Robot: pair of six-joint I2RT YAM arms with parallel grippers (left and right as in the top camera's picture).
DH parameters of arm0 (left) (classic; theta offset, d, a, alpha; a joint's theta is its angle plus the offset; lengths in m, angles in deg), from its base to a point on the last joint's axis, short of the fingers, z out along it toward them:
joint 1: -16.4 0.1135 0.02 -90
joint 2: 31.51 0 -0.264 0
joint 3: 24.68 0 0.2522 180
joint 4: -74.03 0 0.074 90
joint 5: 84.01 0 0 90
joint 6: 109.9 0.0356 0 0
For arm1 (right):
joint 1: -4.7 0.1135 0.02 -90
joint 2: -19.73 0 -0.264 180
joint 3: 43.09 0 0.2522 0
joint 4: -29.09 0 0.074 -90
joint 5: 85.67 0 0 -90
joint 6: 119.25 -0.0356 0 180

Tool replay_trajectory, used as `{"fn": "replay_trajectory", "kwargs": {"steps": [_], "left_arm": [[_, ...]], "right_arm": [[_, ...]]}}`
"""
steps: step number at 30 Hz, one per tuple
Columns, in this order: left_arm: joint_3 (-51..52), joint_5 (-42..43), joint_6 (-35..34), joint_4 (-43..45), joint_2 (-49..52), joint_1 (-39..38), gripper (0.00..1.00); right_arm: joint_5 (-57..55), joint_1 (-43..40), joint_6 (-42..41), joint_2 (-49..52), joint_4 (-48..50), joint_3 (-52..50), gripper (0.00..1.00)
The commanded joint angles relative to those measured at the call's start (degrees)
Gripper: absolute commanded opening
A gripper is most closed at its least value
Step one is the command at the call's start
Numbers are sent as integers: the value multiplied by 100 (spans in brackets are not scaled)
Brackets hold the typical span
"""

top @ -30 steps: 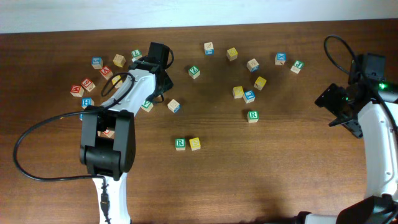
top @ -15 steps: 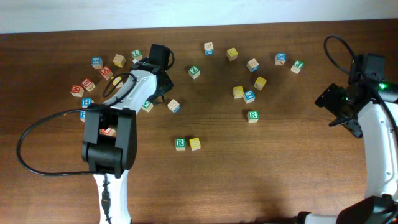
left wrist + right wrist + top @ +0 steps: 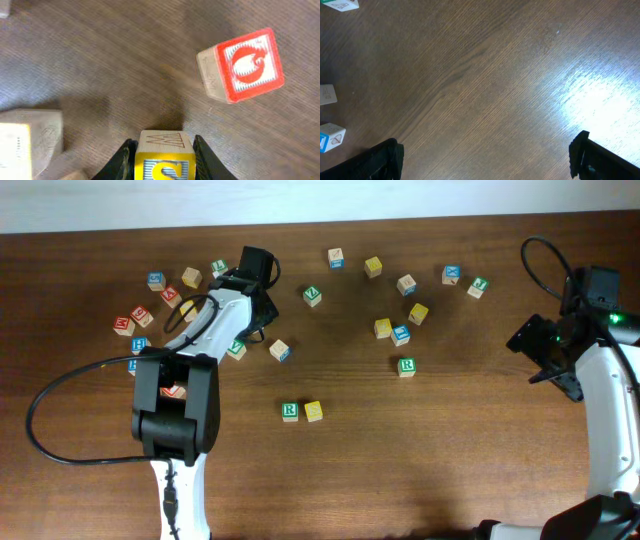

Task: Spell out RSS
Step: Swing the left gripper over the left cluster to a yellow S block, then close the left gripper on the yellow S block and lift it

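- Found the left gripper (image 3: 163, 161) clamped on a small wooden cube with a yellow-bordered face and a yellow S (image 3: 164, 169), one dark finger (image 3: 121, 160) pressed against each side. Could not tell whether it was lifted or resting on the dark brown wooden table (image 3: 100, 60).
- Saw a wooden cube with a red-bordered face and a red figure (image 3: 247, 62) up and to the right of the held cube, well apart from it. Noted a pale wooden cube with a yellow edge (image 3: 30, 142) at the left.
- Spotted from overhead a wooden cube with a green R on a green-bordered face (image 3: 289, 411) near the table's middle, just beside a yellow-faced wooden cube (image 3: 313, 411) on its right — could not read that letter.
- Noted a second green R cube (image 3: 406, 366) farther right, apart from the pair.
- Found the right gripper (image 3: 487, 162) with its fingers spread wide apart over the wood at the table's right side — closed on nothing.
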Motion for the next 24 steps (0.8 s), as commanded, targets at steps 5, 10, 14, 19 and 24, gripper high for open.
{"fn": "replay_trajectory", "kwargs": {"steps": [5,10,14,19,24], "left_arm": [[-527,70,-7,-490,0,9,25],[-835,1709,297,-859,-706,2,24],[-835,2896,337,-1495,-1113,-216,22],[-693,2769,634,-2378,-1099,-1233,23],[-85,1998,264,-2181,-1099,-2371,23]], "right_arm": [[-70,-26,-7,-44,2,61,98],[-70,-26,-7,-44,2,61,98],[-70,-26,-7,-44,2,61,98],[-70,-26,-7,-44,2,61,98],[-70,-26,-7,-44,2,61,98]]}}
